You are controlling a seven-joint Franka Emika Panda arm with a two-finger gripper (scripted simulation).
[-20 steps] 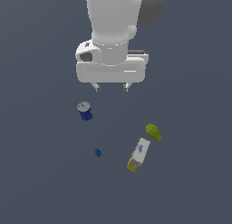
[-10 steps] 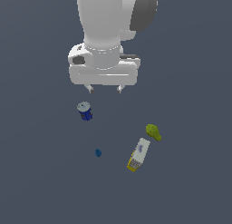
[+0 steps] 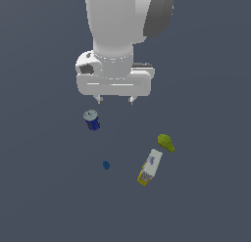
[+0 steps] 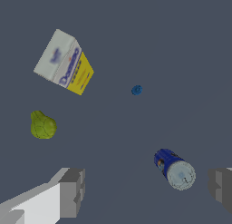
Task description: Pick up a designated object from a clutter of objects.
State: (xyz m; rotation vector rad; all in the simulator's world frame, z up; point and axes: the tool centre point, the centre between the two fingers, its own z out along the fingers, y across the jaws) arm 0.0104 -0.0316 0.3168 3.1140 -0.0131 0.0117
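The designated object, a long white carton (image 3: 149, 167) with a yellow end, stands upright on the dark floor toward the exterior view's right; the wrist view shows it too (image 4: 64, 62). Around it the clutter holds a blue can (image 3: 91, 120) (image 4: 174, 168) with a grey top, a yellow-green pear-like lump (image 3: 166, 142) (image 4: 43, 125) and a tiny blue ball (image 3: 106, 165) (image 4: 137, 90). My gripper (image 3: 115, 100) (image 4: 147, 191) hangs open well above the floor, holding nothing. It is nearer the can than the carton.
The floor is a plain dark grey surface with no edges or walls in view. The arm's white body (image 3: 122, 35) fills the upper part of the exterior view.
The arm has shifted a little toward the exterior view's left and slightly downward in the picture. The four items have not moved.
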